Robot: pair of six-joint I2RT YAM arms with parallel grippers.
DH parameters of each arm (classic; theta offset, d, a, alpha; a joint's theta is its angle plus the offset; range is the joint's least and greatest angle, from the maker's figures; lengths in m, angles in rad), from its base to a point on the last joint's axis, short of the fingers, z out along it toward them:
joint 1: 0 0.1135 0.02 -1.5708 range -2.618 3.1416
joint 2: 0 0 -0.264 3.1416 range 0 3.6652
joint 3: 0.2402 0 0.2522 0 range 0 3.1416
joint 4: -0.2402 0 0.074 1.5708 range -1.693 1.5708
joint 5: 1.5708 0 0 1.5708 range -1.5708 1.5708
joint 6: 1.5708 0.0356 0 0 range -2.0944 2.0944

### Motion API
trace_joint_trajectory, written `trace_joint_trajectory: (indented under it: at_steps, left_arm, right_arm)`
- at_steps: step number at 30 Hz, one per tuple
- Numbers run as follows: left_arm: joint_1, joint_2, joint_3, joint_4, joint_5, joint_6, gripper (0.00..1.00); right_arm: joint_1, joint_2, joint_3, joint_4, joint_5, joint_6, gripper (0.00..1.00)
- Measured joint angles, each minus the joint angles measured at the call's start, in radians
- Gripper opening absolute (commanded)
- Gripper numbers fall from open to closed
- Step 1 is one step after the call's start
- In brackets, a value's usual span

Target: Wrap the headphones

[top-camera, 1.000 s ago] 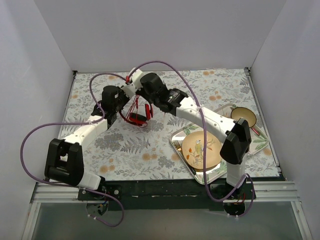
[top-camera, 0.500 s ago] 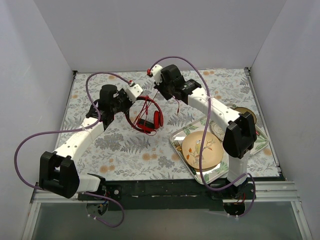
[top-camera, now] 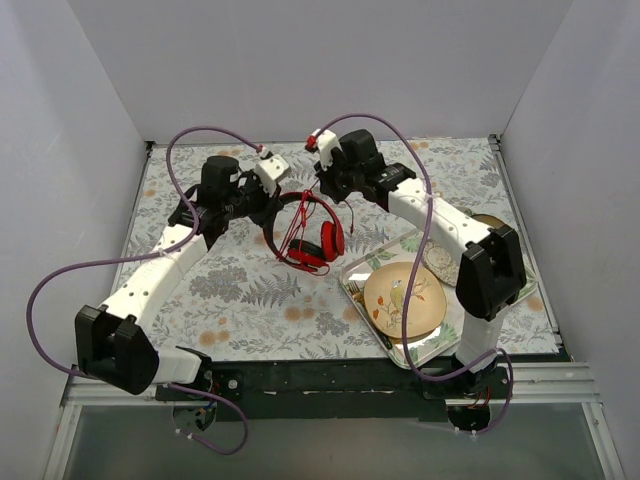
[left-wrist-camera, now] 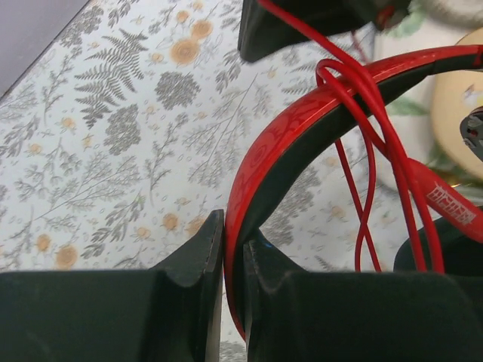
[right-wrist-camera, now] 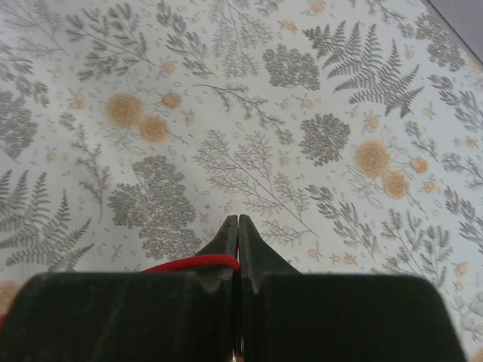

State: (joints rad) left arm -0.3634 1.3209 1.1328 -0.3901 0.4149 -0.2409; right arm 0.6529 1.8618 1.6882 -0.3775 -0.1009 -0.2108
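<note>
As they draw apart, left jaws clamp the red over-ear headphones (top-camera: 330, 240) by their headband (left-wrist-camera: 302, 128), right jaws pinch the thin red cable (right-wrist-camera: 189, 262), likely mid-wrap.

Plain white panel walls (top-camera: 320, 60) close in the back and both sides of a table covered by a pale cloth (top-camera: 270, 300) printed with grey ferns and orange flowers. A black rail (top-camera: 330, 376) and a silver metal frame (top-camera: 555, 382) line its near edge. The light is soft and even.

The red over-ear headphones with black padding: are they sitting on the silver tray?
No, the red over-ear headphones are left of the silver tray, gripped by the left end effector.
</note>
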Motion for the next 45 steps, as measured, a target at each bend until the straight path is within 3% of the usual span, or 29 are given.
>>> trace_joint_trajectory:
  at_steps: [10,13,18,26,30,35,45]
  left_arm:
    - [-0.005,0.002,0.162,-0.073,0.088,-0.316,0.00]
    - [-0.005,0.002,0.174,-0.051,0.056,-0.383,0.00]
    - [-0.005,0.002,0.174,-0.043,-0.032,-0.457,0.00]
    - [0.039,0.005,0.167,-0.039,-0.125,-0.576,0.00]
    - [0.074,0.011,0.164,-0.016,-0.140,-0.629,0.00]
    - [0.097,0.026,0.109,0.031,-0.172,-0.694,0.00]
    - [0.111,0.112,-0.117,0.214,-0.380,-0.839,0.00]
  right_arm:
    - [-0.051,-0.139,-0.307,0.390,-0.273,0.130,0.19]
    - [-0.061,-0.136,-0.362,0.460,-0.295,0.203,0.11]
    - [-0.066,-0.104,-0.412,0.560,-0.314,0.328,0.07]
    - [-0.061,-0.071,-0.448,0.692,-0.340,0.476,0.11]
    - [-0.061,-0.055,-0.477,0.752,-0.348,0.539,0.01]
    - [-0.056,-0.034,-0.511,0.809,-0.332,0.625,0.01]
    - [0.009,0.053,-0.561,0.807,-0.216,0.870,0.01]
